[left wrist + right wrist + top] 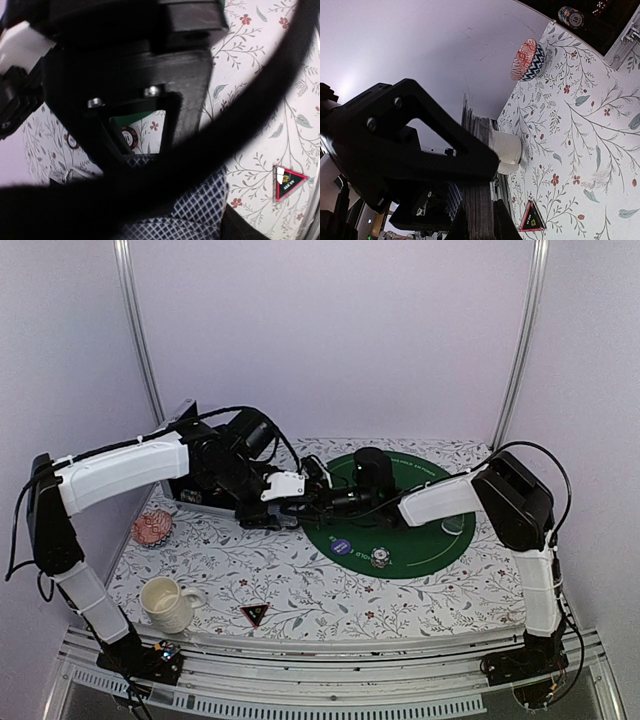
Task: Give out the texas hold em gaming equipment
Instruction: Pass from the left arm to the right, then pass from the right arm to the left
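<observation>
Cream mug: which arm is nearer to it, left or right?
Left. The left arm has its lower link rising just beside the cream mug, on its left in the top view; the right arm stands across the table at the right edge.

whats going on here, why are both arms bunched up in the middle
Both arms meet at the green mat's left edge, apparently passing a deck of cards. The right tool is clamped on the deck. The left tool is at it too, but its jaws are open. A chip stack and blue button lie on the mat. The black triangular marker sits apart, beside the cream mug.
</observation>
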`<move>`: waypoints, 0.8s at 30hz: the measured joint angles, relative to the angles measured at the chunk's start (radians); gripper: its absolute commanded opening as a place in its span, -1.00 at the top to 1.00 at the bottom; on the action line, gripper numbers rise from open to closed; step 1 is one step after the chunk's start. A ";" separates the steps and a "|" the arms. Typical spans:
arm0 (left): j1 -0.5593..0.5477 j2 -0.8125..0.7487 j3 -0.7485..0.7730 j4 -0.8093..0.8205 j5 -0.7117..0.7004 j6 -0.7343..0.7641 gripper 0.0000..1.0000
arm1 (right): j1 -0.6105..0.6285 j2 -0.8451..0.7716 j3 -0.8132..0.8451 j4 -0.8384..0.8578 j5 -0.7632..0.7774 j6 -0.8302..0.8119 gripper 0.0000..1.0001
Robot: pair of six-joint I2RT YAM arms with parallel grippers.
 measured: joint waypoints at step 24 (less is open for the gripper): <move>-0.003 -0.451 -0.473 0.509 0.262 -0.091 -0.96 | -0.084 -0.388 -0.298 -0.197 -0.086 -0.246 0.97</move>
